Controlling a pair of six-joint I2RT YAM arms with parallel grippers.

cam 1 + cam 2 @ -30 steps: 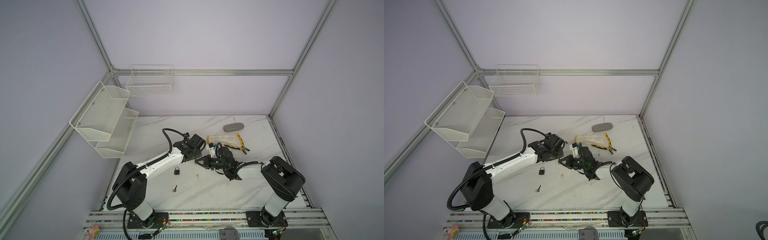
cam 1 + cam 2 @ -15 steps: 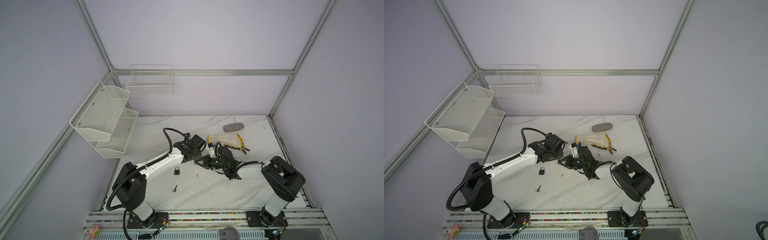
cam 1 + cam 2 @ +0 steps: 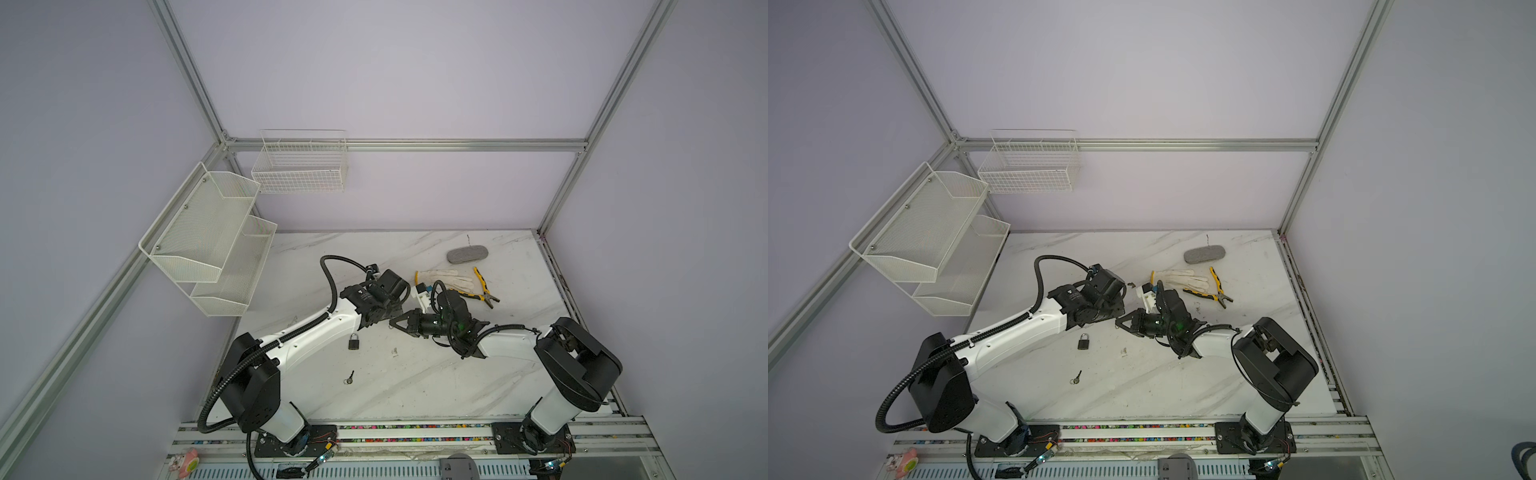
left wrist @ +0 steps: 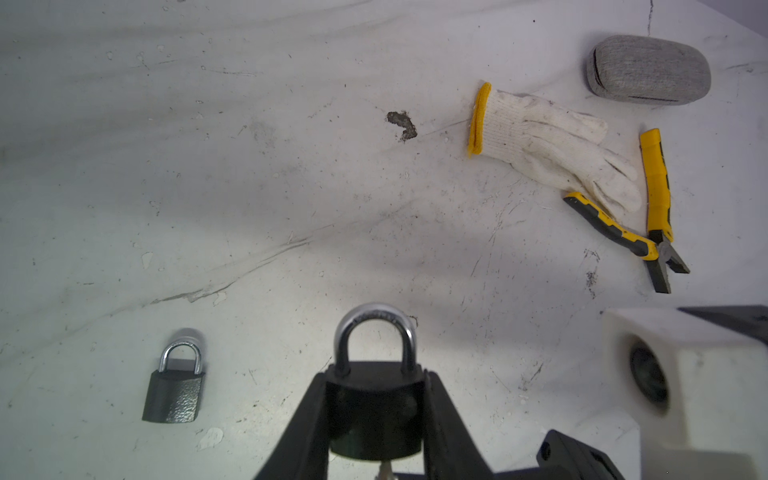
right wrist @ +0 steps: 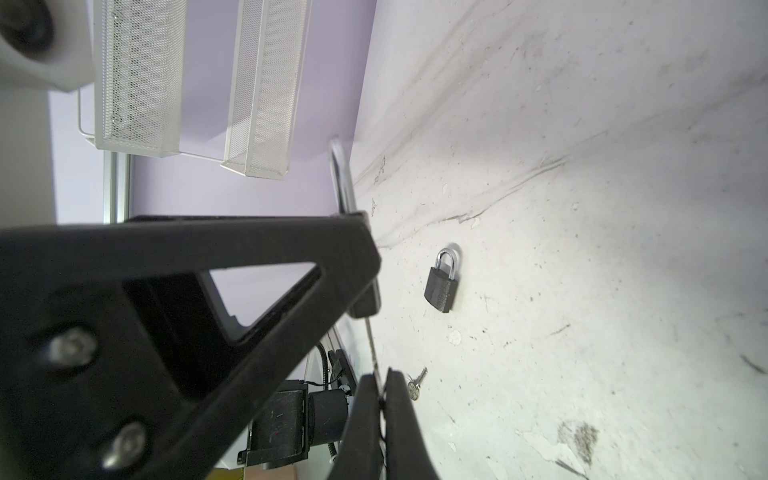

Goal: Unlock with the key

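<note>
My left tool (image 4: 376, 384) clamps the padlock (image 4: 374, 415) steady for turning (keyway outward); right tool (image 5: 381, 380) pinches the key (image 5: 371, 345), apparently inserted.

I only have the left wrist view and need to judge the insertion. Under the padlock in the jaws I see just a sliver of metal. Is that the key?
Observer: Yes. In the right wrist view the right gripper is shut on a key, and its blade runs up to the underside of the padlock held in the left gripper.
Operator: Any other key around?
Observer: A spare key lies on the table, nearer the arm bases than the second padlock, with nothing touching it.
</note>
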